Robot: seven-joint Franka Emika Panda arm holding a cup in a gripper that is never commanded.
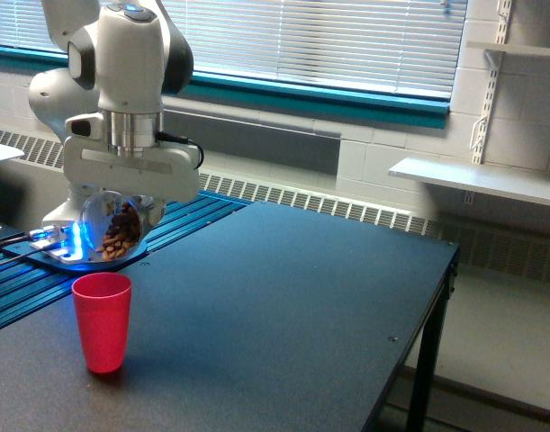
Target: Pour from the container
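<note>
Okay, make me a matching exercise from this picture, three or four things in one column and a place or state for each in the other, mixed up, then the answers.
Column one:
1. container
2. red cup
3. table
4. window blinds

Column two:
A. standing upright on the dark tabletop, open end up
B. closed, behind the arm along the back wall
C. held in the gripper above the cup, with brown pieces inside
D. dark and flat, carrying the cup

Pairs: 1-C, 2-A, 3-D, 4-B
</note>
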